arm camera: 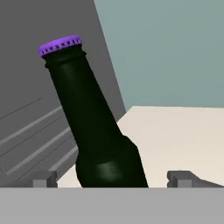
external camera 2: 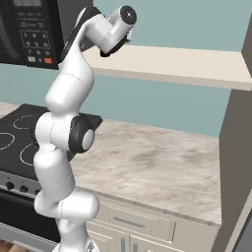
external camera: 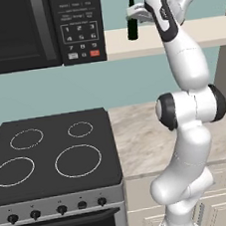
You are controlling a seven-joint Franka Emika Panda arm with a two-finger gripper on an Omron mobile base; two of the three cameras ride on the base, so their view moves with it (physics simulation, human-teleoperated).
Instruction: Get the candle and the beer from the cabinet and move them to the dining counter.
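The beer (external camera: 132, 28), a dark bottle with a purple cap, stands on the cabinet (external camera: 186, 36), a cream shelf slab, at its left end next to the microwave. My gripper (external camera: 133, 16) is raised to the shelf and reaches the bottle from the right. In the hand view the beer (arm camera: 103, 140) leans across the picture between the two fingertips (arm camera: 43, 179). My gripper (arm camera: 113, 179) is open, with a gap on each side of the bottle. The shelf (arm camera: 179, 131) runs on behind it. The candle and the dining counter are out of view.
A black microwave (external camera: 34, 29) hangs just left of the bottle. Below are a black stove (external camera: 49, 153) and a marbled worktop (external camera 2: 147, 157) over cream doors. A grey-brown wall panel (external camera 2: 238, 147) closes the right side. The shelf (external camera 2: 177, 66) stretches to the right.
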